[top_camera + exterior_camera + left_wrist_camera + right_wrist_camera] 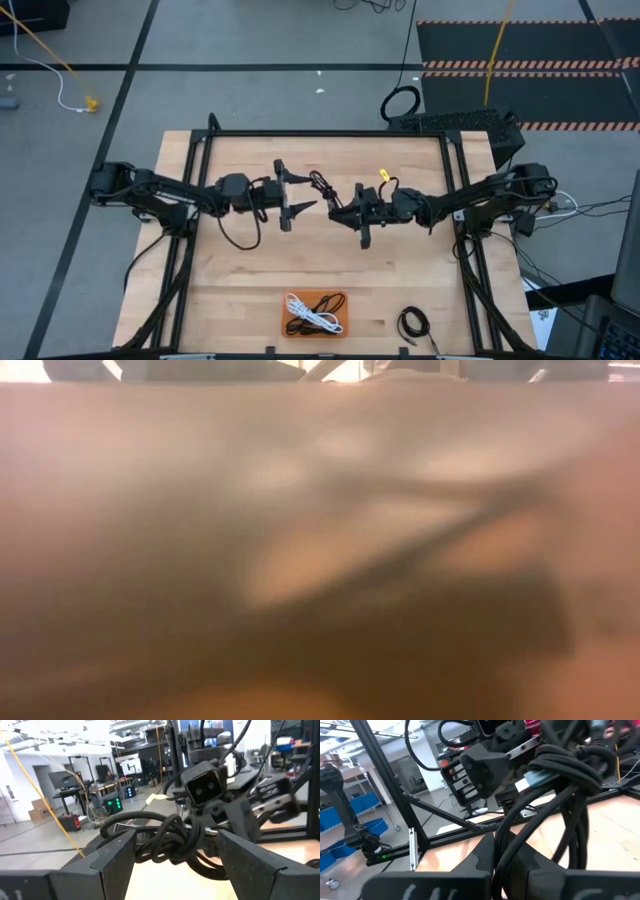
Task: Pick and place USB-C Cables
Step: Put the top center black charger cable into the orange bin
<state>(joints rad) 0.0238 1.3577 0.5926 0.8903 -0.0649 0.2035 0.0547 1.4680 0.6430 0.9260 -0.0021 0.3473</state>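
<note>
A black USB-C cable bundle (322, 186) hangs in the air over the middle of the table, between my two grippers. My right gripper (336, 208) is shut on it. My left gripper (308, 194) is open, and its fingers stand on either side of the bundle (170, 839); whether they touch it I cannot tell. The orange tray (340, 322) at the near edge holds a white cable (308, 314) and black cable (328, 300). Another black coil (412, 323) lies on the table to the right of the tray. My right gripper (512, 856) pinches a few strands of the black bundle (509, 832) between its two fingers, coming level from the table's right side. The bundle is lifted clear of the table, and its loops (570, 770) stand out beyond the fingertips toward the left gripper.
The black frame (330, 134) runs round the table's far and side edges. A larger black cable ring (402, 102) lies on the floor beyond the far right corner. Bare wood lies between the arms and the tray. The low view is filled by a close blur.
</note>
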